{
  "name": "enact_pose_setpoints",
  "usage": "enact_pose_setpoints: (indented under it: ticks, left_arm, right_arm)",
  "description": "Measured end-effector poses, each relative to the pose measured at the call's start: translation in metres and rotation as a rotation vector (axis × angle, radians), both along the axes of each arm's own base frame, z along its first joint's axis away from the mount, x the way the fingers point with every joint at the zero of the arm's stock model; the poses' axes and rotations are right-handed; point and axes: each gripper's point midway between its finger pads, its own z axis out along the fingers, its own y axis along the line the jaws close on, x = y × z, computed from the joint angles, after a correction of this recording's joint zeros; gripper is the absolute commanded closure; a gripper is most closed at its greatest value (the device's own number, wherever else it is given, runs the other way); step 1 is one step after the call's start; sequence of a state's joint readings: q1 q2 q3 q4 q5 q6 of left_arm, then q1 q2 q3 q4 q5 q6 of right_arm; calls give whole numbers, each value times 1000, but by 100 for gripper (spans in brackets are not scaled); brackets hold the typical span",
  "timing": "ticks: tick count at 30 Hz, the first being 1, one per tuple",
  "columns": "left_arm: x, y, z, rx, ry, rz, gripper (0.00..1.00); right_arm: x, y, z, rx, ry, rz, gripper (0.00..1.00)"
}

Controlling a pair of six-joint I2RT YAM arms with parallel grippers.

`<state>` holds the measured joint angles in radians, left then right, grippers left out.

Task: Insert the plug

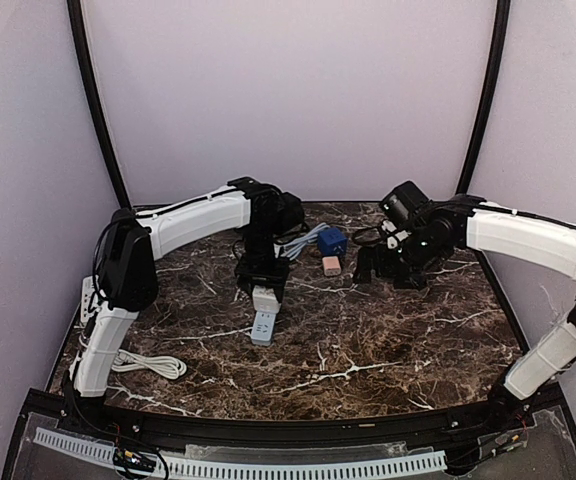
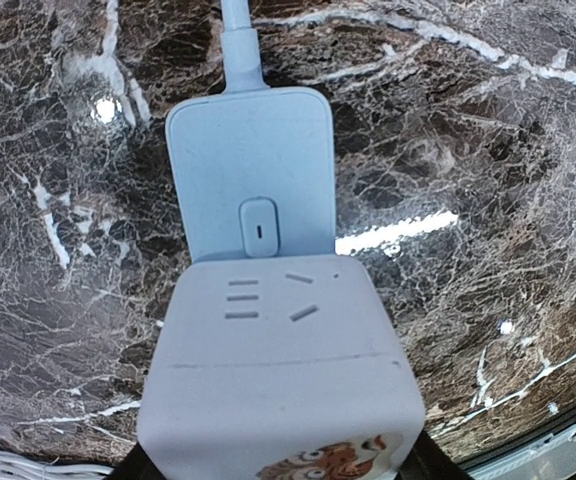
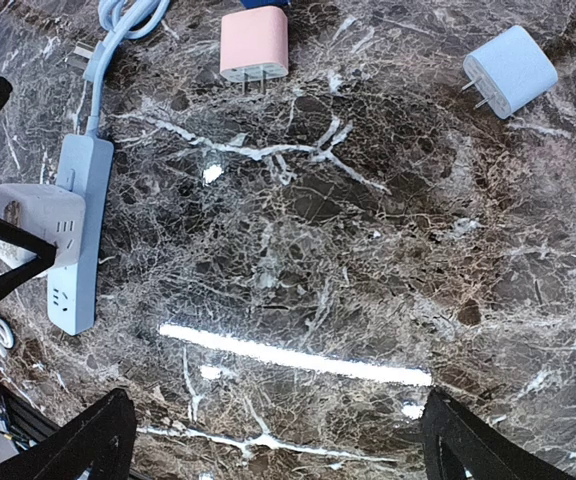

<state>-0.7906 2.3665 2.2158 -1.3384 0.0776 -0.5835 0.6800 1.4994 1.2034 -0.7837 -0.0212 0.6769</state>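
Left end effector (image 1: 265,291) letting go of white cube plug (image 2: 278,380), right end effector (image 3: 278,425) apart: we should leave it on pale-blue power strip (image 2: 253,165).

Pink adapter (image 3: 254,45) beside blue cube (image 1: 331,240), seemingly.

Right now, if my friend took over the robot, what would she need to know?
Left hand: letting go of the white cube adapter, which sits on the power strip.
Right hand: open and empty, hovering over the table.
Pink plug and pale charger lie loose on the table, not plugged in.
Done: the adapter is on the strip.
Left: I can't tell if it is pushed all the way in, so check that, then finish letting go.
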Motion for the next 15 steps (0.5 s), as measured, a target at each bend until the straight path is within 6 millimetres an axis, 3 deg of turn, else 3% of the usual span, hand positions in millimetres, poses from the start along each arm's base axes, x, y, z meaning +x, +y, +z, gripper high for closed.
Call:
enact_pose_setpoints:
  ticks: [4,8,11,15]
  left_arm:
    - [3,1,-2,6,-19,-6,23]
    - [6,10,-23,58,-17,-16,6]
    - [8,14,-27,80,-27,-21,1]
    - [12,15,-13,62,-60,-16,1]
  right_arm:
    - [-2,-2,6,12,-11,-5,2]
    - [-4,-3,7,17,-14,-9,1]
    - [-4,-6,10,15,-26,-16,1]
    - [-4,-9,14,12,-44,-23,1]
